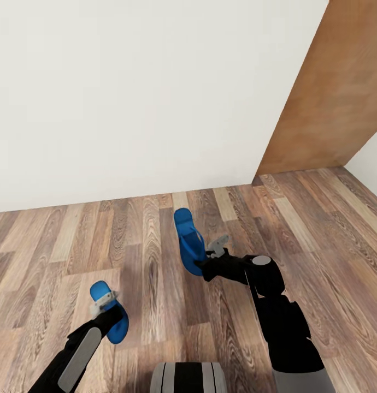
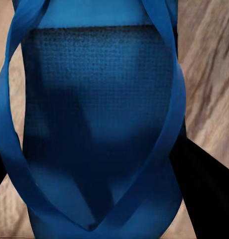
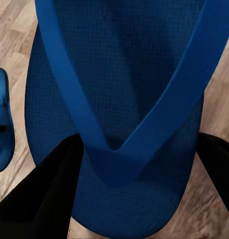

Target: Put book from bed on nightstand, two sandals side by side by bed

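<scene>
I have a blue sandal in each hand. From the head camera, the right sandal (image 1: 188,240) hangs out ahead of me over the wood-plank floor (image 1: 319,218), gripped at its near end by the right hand (image 1: 210,261); the left sandal (image 1: 109,319) sits lower and closer, clamped by the left hand (image 1: 107,305). My left wrist camera adds the textured footbed and V-strap of its sandal (image 2: 94,114). The right wrist camera shows its sandal (image 3: 119,99) and the other one (image 3: 2,119) beside it. I read no writing anywhere. A white wall (image 1: 128,93) and brown panel (image 1: 330,93) stand beyond.
</scene>
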{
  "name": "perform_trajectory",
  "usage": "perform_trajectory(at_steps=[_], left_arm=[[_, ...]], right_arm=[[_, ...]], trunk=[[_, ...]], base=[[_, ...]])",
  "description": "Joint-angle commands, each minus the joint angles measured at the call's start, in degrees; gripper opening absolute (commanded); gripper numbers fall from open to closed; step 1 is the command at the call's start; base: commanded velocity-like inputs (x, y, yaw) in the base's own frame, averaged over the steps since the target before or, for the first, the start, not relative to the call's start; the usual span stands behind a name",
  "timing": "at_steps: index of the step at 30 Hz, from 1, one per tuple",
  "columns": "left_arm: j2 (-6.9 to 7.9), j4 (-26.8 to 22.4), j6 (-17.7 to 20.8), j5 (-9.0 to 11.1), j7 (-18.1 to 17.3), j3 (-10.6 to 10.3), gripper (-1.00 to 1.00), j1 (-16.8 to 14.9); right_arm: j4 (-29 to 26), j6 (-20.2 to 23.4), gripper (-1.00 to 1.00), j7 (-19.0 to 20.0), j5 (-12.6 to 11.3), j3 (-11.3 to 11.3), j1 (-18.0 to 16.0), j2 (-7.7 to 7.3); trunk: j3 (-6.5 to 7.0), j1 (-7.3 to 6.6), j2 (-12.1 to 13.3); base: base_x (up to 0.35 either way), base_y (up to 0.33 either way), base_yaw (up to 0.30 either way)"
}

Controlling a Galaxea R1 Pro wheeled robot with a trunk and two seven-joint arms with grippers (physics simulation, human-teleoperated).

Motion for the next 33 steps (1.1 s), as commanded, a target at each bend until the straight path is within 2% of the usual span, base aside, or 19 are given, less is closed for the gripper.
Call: perform_trajectory(at_steps=[1,33], left_arm=[[0.04,-0.05,0.05,0.43,0.55,-0.15,-1.0,-0.04],[-0.09,0.04,0.04,0.52,0.21,-0.03,-1.0,-0.04]], right_arm=[[-0.09,0.21,-1.0,0.64,0.51,-0.06,-0.03,0.02],[-0.09,0.2,-1.0,0.67,0.51,-0.09,-0.03,0.02]], trunk=[[0.19,-0.03,0.0],[7.28,-0.86,0.43]], base=[[0.0,0.0,0.286],[0.0,0.0,0.286]])
